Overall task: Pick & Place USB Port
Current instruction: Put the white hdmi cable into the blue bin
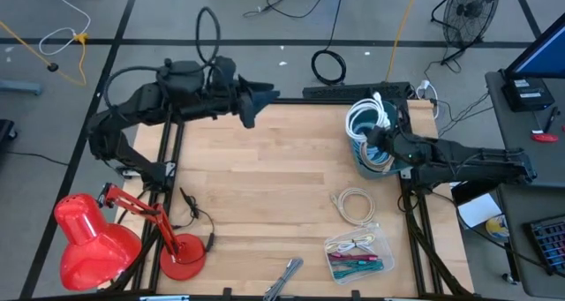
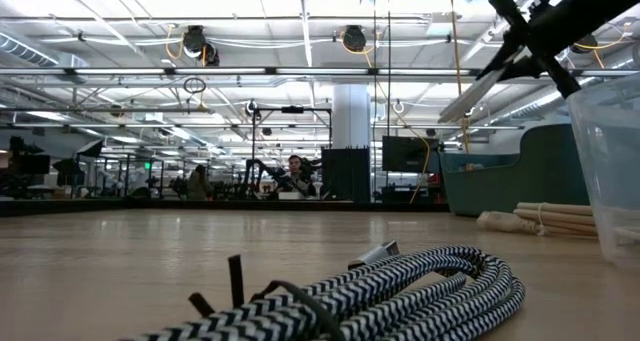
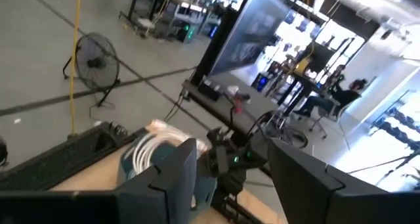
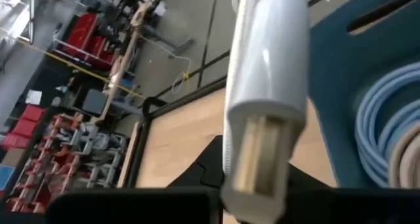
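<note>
A white USB plug [image 4: 266, 112] is seen large in the right wrist view, its metal connector end facing the camera, and it appears to be clamped in the right gripper [image 1: 378, 144], though the fingers themselves are hardly shown. In the high view this gripper is placed at the blue bin [image 1: 364, 164] near the table's far right corner, which is filled with coiled white and light-blue cables [image 1: 366, 120]. The bin's blue wall and light-blue coils are also shown beside the plug in the right wrist view.

The left gripper [image 1: 256, 102] is held raised over the far edge of the wooden table [image 1: 265, 186], well apart from the bin, with its fingers [image 3: 174, 175] partly open and nothing between them.

A loose cream cable coil [image 1: 356, 204] is laid on the table nearer than the bin, and a clear tray of coloured cables [image 1: 357, 252] is set nearer still. A red desk lamp [image 1: 97, 239] is stood at the near left corner. In the low view a black-and-white braided cable [image 2: 400, 296] is laid across the foreground.
</note>
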You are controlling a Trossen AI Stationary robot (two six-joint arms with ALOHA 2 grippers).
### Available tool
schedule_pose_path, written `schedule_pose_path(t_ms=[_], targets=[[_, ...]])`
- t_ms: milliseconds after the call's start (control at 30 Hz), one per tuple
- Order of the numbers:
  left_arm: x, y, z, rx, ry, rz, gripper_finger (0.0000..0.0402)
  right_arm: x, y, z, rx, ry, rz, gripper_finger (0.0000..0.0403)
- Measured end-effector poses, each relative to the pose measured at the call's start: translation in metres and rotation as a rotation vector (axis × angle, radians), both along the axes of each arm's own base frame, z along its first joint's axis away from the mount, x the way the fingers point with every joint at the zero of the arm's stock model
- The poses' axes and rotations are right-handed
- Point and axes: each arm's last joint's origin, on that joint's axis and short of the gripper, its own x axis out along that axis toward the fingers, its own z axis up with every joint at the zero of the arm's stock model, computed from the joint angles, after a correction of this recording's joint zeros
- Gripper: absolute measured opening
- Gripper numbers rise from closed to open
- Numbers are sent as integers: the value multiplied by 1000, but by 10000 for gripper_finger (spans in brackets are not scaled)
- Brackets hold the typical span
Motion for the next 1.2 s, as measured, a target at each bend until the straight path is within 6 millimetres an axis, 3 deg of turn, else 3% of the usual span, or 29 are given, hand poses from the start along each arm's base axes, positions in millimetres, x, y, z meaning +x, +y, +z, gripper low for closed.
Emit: schedule_pose_path(t_ms=[267, 567, 933, 1200], targets=[[4, -1, -10, -7, 51, 16, 191, -9, 2, -14, 54, 174, 66, 23], [4, -1, -10, -8, 53, 18, 191, -19, -2, -23, 40, 308, -27, 23], [4, -5, -10, -25, 44, 0, 191, -10, -9, -27, 38, 413, 38, 23], [4, -14, -10, -25, 40, 3, 191, 5, -20, -32, 28, 371, 66, 23]])
